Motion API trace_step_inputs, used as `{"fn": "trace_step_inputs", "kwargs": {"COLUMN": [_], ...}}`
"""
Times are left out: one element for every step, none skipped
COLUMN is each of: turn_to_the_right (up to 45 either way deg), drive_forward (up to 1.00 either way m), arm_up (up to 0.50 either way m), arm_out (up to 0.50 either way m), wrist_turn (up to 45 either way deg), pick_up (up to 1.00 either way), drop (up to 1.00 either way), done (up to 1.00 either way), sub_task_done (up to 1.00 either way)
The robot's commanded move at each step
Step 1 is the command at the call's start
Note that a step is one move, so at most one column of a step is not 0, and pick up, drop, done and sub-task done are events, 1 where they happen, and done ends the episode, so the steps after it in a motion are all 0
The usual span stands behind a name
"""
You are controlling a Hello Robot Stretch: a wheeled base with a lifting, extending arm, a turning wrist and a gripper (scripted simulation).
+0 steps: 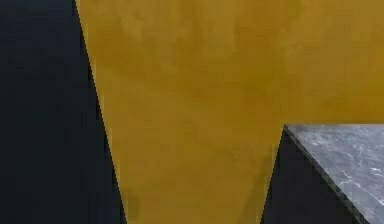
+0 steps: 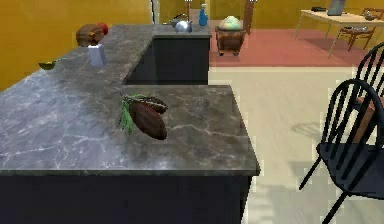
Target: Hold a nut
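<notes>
A dark brown oval thing (image 2: 150, 118) with green fronds at its left end lies on the grey marble countertop (image 2: 70, 125) in the arm side view, near the counter's middle and a little back from the front edge. Its shape and colour fit a large nut or seed pod. The same countertop's corner (image 1: 345, 160) appears at the forward view's lower right.
Farther back on the L-shaped counter stand a small bottle (image 2: 97, 53), a brown round thing (image 2: 90, 33) and a green item (image 2: 45, 66). Black chairs (image 2: 355, 130) stand at the arm side view's right. A yellow wall (image 1: 190, 90) and dark panel (image 1: 45, 120) rise close ahead.
</notes>
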Motion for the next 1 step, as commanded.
{"fn": "trace_step_inputs", "kwargs": {"turn_to_the_right": [0.0], "drive_forward": [0.00], "arm_up": [0.50], "arm_out": [0.00], "wrist_turn": [0.0], "pick_up": [0.00], "drop": [0.00], "done": [0.00], "sub_task_done": [0.00]}}
